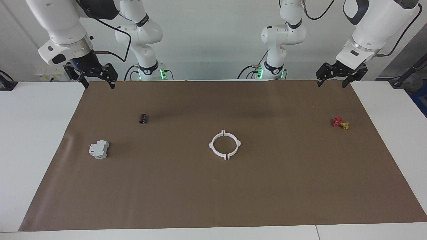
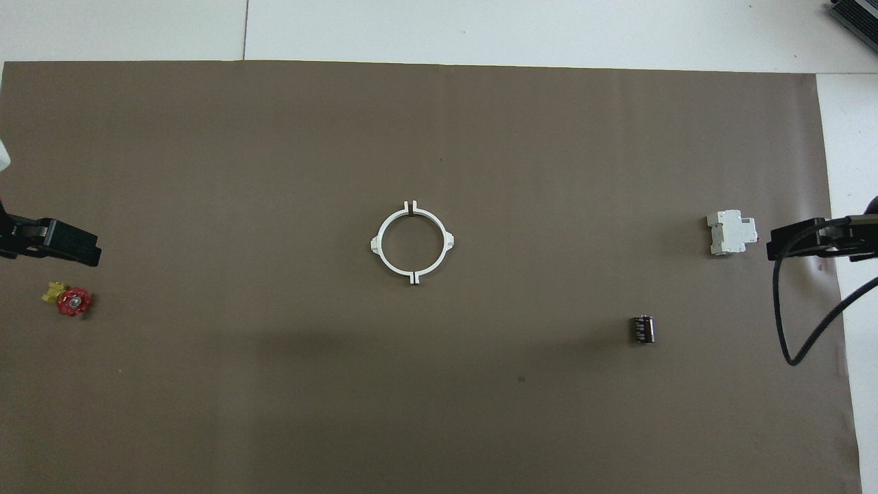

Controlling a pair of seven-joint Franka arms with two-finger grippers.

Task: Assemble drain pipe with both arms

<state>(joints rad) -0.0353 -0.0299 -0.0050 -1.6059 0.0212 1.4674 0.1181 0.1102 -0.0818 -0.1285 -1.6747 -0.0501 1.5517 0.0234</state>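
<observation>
Both tools hang spread wide and holding nothing: the left tool [image 1: 337,79] over the brown mat's [image 1: 213,200] side edge at the left arm's end of the counter [image 1: 40,140], the right tool [image 1: 96,80] over the matching edge at the right arm's end. Nothing's in their way. Red-and-yellow valve [image 1: 340,123] sits near the left one, dark cylinder [image 1: 143,118] and grey device [image 1: 99,149] near the right. Drain pipe [image 1: 225,145] lies mid-counter, its halves meeting as a ring.

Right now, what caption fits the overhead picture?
White two-piece ring lies closed mid-mat, with a red valve, grey device and dark cylinder around.
</observation>
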